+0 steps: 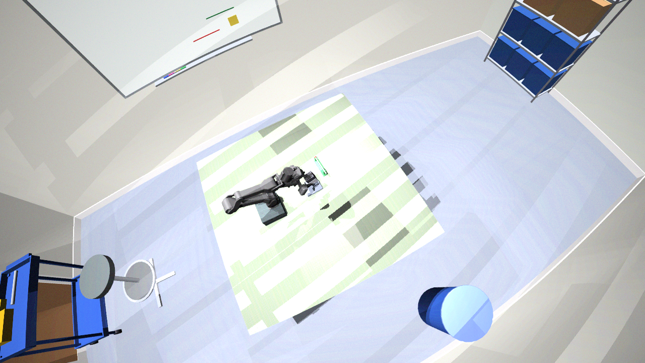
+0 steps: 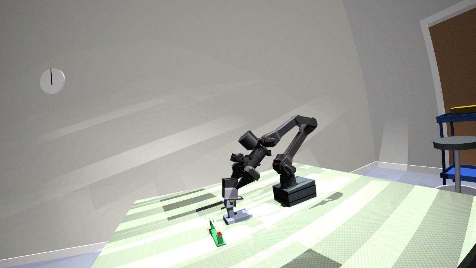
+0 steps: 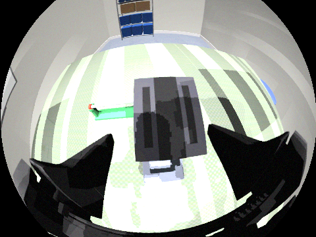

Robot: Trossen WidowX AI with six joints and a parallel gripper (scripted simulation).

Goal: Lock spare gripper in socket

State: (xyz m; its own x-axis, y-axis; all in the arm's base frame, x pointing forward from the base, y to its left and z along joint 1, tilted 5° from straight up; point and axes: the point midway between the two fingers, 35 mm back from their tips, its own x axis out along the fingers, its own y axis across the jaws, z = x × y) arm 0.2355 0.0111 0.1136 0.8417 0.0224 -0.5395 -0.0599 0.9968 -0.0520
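Observation:
The dark grey spare gripper (image 1: 310, 177) (image 2: 229, 184) (image 3: 169, 118) stands upright on the socket of the pale grey mount (image 2: 238, 216) (image 3: 163, 176); its spigot is hidden inside. A small yellow patch shows at the socket in the exterior view. My gripper (image 1: 305, 181) (image 2: 235, 181) (image 3: 161, 133) is open, with nothing held between its fingers. Its fingertips are spread to either side of the spare gripper's body, with gaps in the wrist view. The lock pin, with its red head (image 2: 218, 233) (image 3: 90, 106), lies along the green cradle (image 1: 321, 168) (image 2: 218, 241) (image 3: 113, 114), apart from the mount.
The arm's dark base block (image 1: 272, 214) (image 2: 294, 192) stands on the striped table (image 1: 266, 289) (image 2: 382, 226), behind the mount. The cradle is close to the mount on the side away from the base. The stool (image 1: 97, 276) and blue bin (image 1: 466, 312) are off the table.

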